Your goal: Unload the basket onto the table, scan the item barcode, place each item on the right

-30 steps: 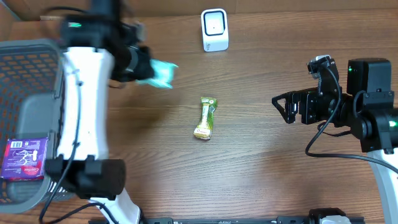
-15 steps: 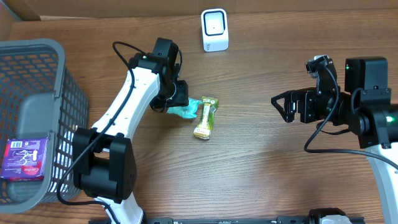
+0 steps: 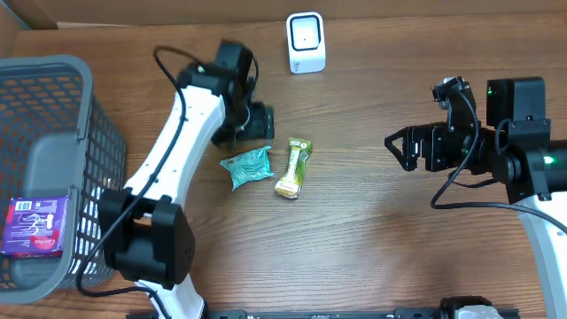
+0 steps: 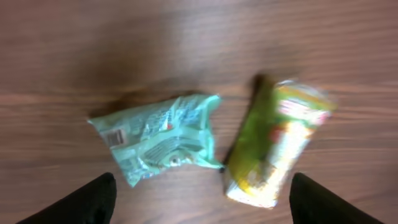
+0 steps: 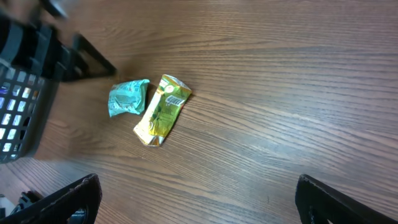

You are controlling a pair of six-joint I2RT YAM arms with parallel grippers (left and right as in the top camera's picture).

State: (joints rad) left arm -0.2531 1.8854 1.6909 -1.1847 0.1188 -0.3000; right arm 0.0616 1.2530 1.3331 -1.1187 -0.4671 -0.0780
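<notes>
Wood table (image 3: 372, 230), two packets (image 3: 247, 167) (image 3: 294, 167), one scanner (image 3: 306, 42)

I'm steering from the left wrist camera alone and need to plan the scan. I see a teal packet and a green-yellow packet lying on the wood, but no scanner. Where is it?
Observer: The white scanner stands at the far edge of the table, beyond the teal packet and the green-yellow packet.
Operator: Is the right arm near the packets?
Observer: No. The right gripper hangs well off to their right, its fingers open and holding nothing.
Operator: Anything else around?
Observer: A grey basket at the left edge holds a purple packet.
</notes>
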